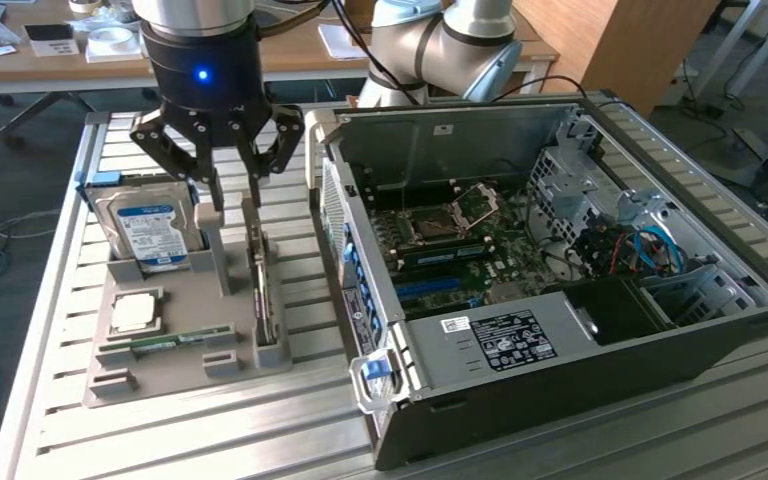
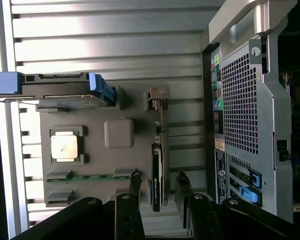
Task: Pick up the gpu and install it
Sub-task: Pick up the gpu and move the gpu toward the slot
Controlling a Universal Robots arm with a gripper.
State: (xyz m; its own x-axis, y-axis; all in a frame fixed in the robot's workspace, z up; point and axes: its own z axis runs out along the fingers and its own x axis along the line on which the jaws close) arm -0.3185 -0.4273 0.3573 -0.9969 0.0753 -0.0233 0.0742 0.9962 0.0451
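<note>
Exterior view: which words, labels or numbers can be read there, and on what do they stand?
No text is legible.
The hard drive's blue-and-white label: print too blurred.
The black label on the computer case: white print too small.
The white sticker beside it: too small.

Hard drive (image 1: 151, 232), processor chip (image 1: 135, 312), memory stick (image 1: 157, 346) on grey tray (image 1: 192, 306)

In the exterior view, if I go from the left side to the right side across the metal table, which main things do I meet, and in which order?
blue-labelled hard drive → gpu, standing on its edge → open computer case
</note>
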